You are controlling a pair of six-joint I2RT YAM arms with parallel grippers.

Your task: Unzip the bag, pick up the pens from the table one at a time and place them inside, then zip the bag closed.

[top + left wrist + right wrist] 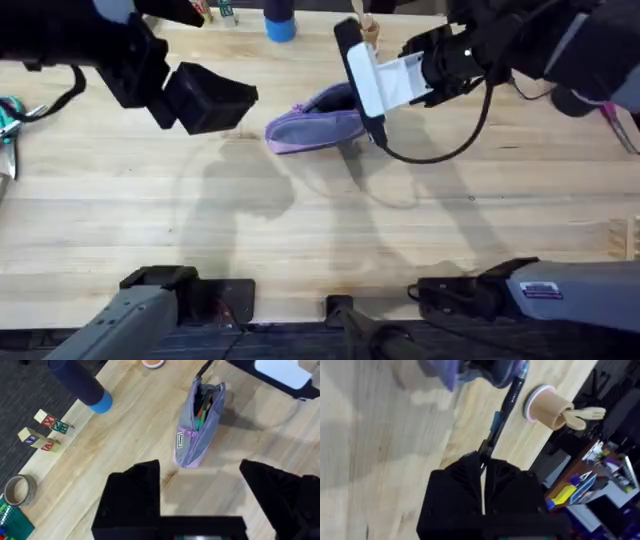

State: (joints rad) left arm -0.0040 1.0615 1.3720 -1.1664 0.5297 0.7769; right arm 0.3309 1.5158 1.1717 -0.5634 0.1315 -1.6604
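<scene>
Lilac-and-grey, the bag (197,425) lies unzipped toward the far middle of the table (300,230), green pen (200,420) already inside. The right gripper (482,462), fingers closed on the black pen (502,412), feeds its tip into the opening. Left gripper (200,490) hangs wide open, empty. Zipping remains. The bag's small label is unreadable.

Blue cylinder (80,385), toy blocks (42,430) (lettered), tape roll (19,491), tan cup (547,407)

Bag (196,430) lilac and grey; pen (502,415) black, teal tip; table (300,240) light wood.
</scene>
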